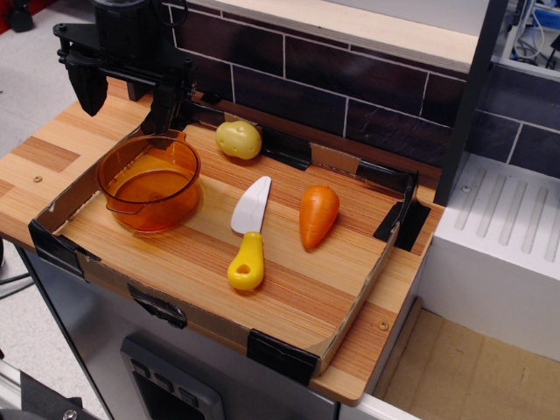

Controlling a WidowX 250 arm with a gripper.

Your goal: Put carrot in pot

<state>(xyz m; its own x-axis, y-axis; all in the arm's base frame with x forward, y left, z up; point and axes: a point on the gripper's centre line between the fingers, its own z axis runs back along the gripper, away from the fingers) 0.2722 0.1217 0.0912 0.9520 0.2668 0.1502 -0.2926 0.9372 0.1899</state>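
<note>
The orange toy carrot (317, 214) lies on the wooden board right of centre, its tip pointing toward the front. The see-through orange pot (150, 182) stands empty at the board's left side. My black gripper (125, 98) hangs open and empty above the back left corner, just behind and above the pot, far left of the carrot. Its two fingers (87, 87) point down, spread wide apart.
A yellow potato (239, 139) sits at the back of the board. A white toy knife with a yellow handle (248, 234) lies between pot and carrot. A low cardboard wall (280, 354) rims the board. A dark tiled wall stands behind, a white sink unit (503, 236) to the right.
</note>
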